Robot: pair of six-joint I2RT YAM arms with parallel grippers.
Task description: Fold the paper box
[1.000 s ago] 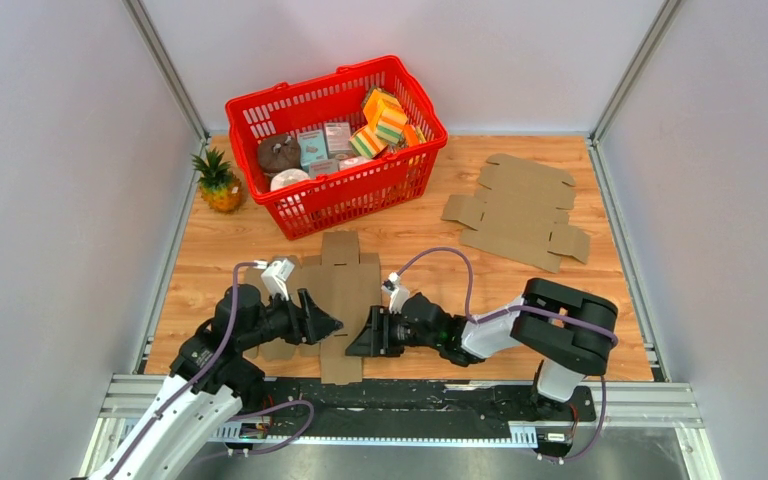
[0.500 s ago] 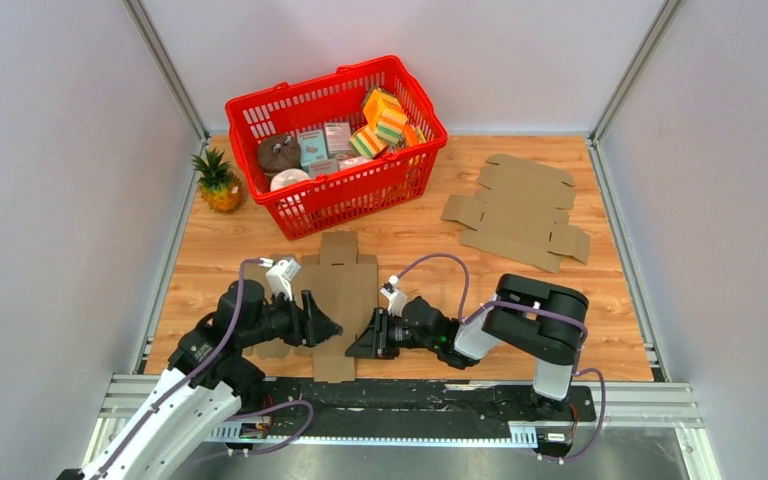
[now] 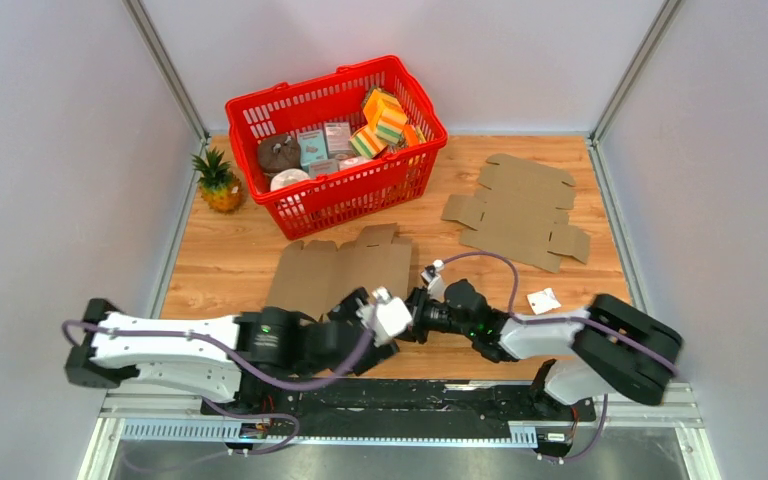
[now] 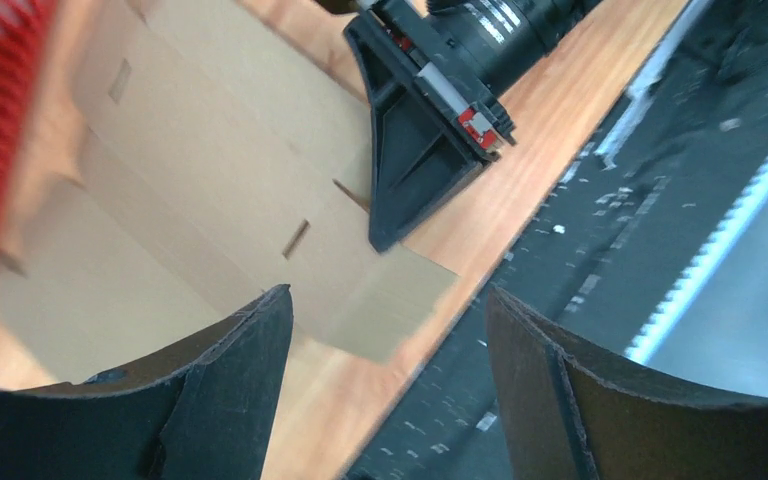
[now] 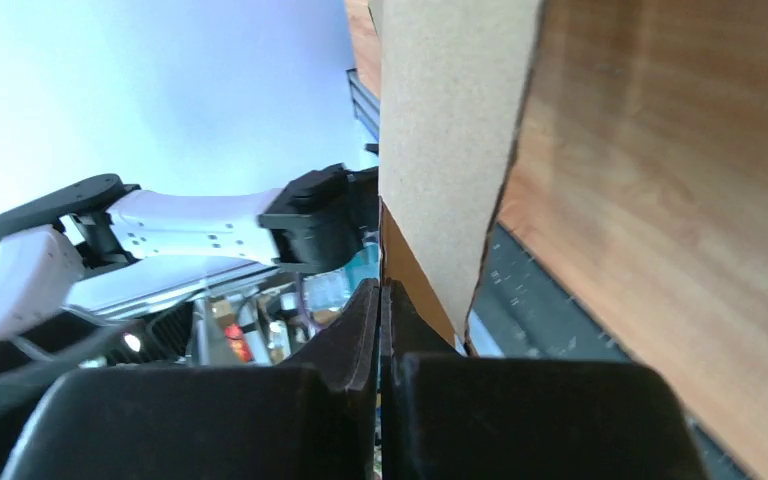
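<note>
right pincer [image 5: 380,300]: just clamped shut, probably on paper box [image 3: 335,270] edge
left pincer [image 4: 388,300]: wide open, empty
paper box: swung round, still flat

Matt brown card on faintly shiny wood grain.
The cardboard box blank [image 3: 338,272] is dull, fibrous brown paperboard with rough cut edges. The tabletop [image 3: 230,250] is smooth wood-grain laminate with a slight sheen. The basket [image 3: 350,195] is glossy red plastic. The left hand [image 4: 388,292] and right hand [image 5: 380,300] have matt black plastic fingers, and the left arm shell [image 3: 160,350] is smooth white plastic.
</note>
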